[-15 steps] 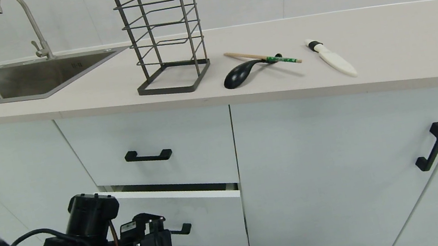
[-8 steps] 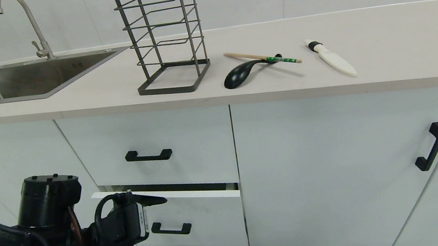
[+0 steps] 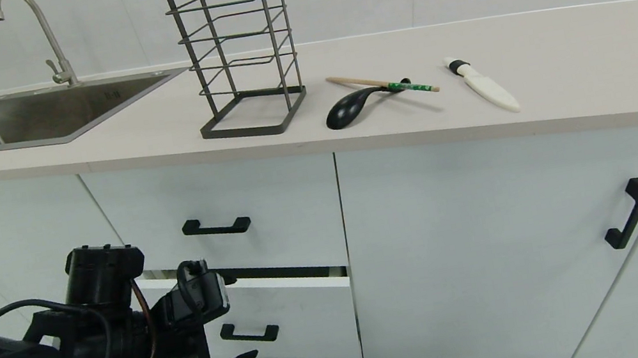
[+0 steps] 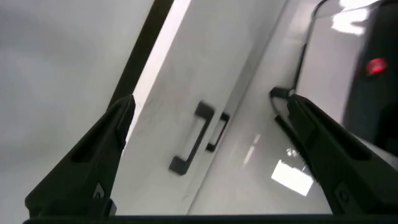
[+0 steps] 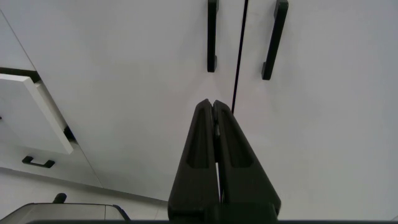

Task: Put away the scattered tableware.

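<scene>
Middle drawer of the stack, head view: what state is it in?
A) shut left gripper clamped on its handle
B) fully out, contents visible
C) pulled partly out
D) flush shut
C: the front of the middle drawer stands proud of the cabinet face with a dark gap along its top, and its inside cannot be seen. The left gripper is open in front of the handle, not clamped on it.

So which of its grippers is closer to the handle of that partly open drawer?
The left. The open left gripper hangs just in front of the drawer handle; the shut right gripper faces the cabinet doors off to the side.
</scene>
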Available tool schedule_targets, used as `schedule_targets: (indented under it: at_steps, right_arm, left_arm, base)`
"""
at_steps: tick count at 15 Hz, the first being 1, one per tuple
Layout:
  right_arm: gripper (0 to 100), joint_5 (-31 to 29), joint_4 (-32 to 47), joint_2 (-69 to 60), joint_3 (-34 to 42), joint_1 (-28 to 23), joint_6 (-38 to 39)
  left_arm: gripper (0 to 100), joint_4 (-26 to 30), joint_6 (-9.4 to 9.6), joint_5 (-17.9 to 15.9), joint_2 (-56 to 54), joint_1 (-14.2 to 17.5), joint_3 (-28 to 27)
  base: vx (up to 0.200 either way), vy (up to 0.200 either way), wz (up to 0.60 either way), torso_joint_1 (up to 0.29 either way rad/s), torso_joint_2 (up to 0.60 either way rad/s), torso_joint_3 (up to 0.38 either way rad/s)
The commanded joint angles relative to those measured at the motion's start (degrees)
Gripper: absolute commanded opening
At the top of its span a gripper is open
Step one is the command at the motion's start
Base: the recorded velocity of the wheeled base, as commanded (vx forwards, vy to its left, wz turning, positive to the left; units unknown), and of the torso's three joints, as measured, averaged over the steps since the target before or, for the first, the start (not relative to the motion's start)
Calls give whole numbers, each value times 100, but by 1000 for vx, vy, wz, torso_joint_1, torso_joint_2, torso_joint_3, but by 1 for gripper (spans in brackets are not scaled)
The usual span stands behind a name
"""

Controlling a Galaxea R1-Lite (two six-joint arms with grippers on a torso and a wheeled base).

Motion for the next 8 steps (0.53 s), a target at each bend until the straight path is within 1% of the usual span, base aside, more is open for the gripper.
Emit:
schedule_targets:
  at_steps: [1, 2, 3, 4, 5, 6, 8]
  right_arm:
    - [0, 2, 0, 8, 1, 0, -1]
    - [0, 2, 0, 8, 1, 0, -1]
    - [0, 2, 0, 8, 1, 0, -1]
    - [0, 2, 0, 8, 1, 0, -1]
    - [0, 2, 0, 8, 1, 0, -1]
    - [0, 2, 0, 8, 1, 0, -1]
    - [0, 2, 0, 8, 1, 0, -1]
  left_arm:
    - [100, -69, 0, 105, 330, 39, -26]
    - [100, -113, 9, 202, 365, 47, -44]
    - [100, -95, 229, 298, 382, 47, -131]
    - [100, -69, 598, 342, 453, 82, -254]
    - [100, -51, 923, 360, 514, 109, -404]
    - [100, -16, 1283, 412, 672, 118, -632]
    - [100, 2, 1318, 430, 734, 118, -597]
  base:
    - [0, 0, 0, 0, 0, 0]
    - [0, 0, 0, 0, 0, 0]
    - [0, 0, 0, 0, 0, 0]
    - [0, 0, 0, 0, 0, 0]
    - [0, 0, 0, 0, 0, 0]
    - [0, 0, 0, 0, 0, 0]
    - [0, 0, 0, 0, 0, 0]
